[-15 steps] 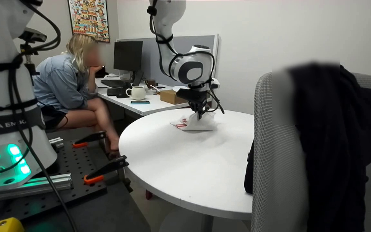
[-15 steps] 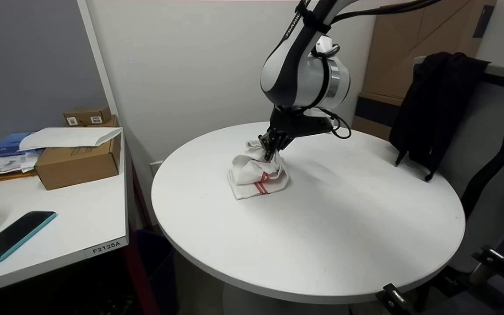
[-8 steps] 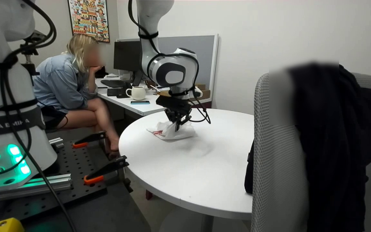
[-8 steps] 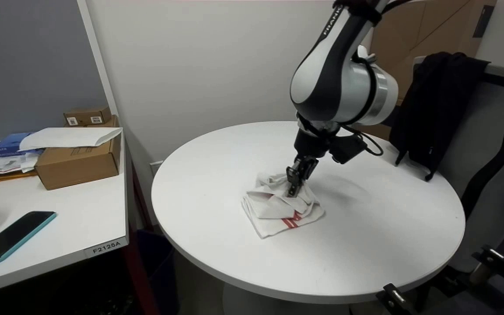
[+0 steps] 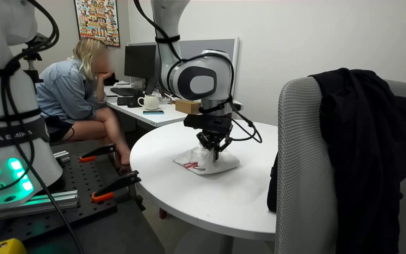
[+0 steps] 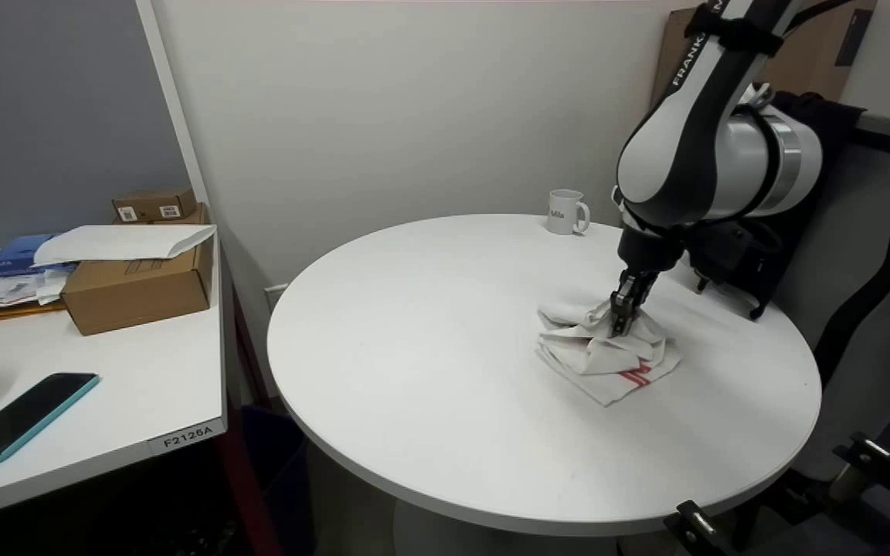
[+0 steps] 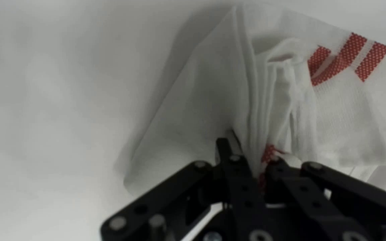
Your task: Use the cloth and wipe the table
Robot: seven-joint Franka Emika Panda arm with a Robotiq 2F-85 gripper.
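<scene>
Right of centre in an exterior view: cloth [image 6: 592, 359] on bench [image 6: 414, 347], directly under end effector [image 6: 619, 324], loose part mostly below and left of the tips. Per wrist view, pinching a bunched fold between 2 fingers [image 7: 224, 149], fold axis from tips up toward top centre, red stripes [image 7: 373, 62] to upper right. Probably mid-wipe; can't tell how much bench covered. Key for next stroke: loose cloth vs drag direction. Likely to trail if dragged up-frame, likely to ruck if pushed down-left. Mug [image 6: 565, 212] near upper rim of bench, well apart from cloth; avoid.
</scene>
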